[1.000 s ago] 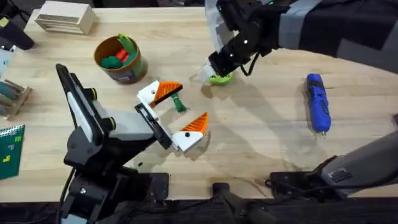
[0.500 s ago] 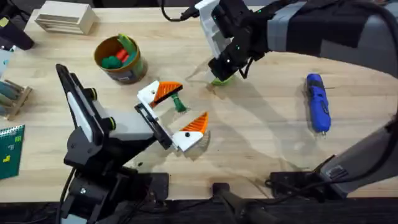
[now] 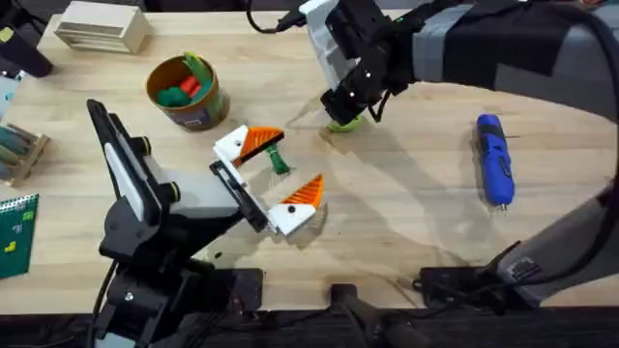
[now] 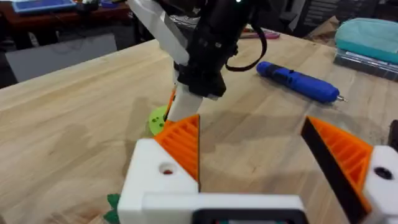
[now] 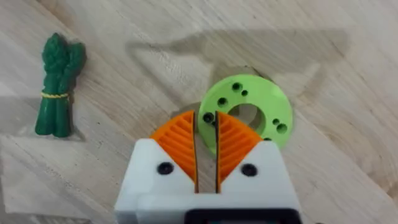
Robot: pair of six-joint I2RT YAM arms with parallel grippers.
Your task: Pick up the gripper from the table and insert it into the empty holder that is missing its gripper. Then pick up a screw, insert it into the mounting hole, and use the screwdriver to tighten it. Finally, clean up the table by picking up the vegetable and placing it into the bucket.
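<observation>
The right gripper (image 5: 206,146) has lifted slightly over the bright green ring-shaped disc (image 5: 249,111), jaws almost closed. The dark-green toy vegetable (image 5: 57,87) lies beside; the wide-open left gripper (image 3: 276,177) waits.

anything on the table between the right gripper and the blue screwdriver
No. In the overhead view the table is bare wood between the right gripper, over the green disc, and the screwdriver.

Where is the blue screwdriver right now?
In the overhead view the screwdriver lies on the table's right side, apart from everything, right of the green disc.
</observation>
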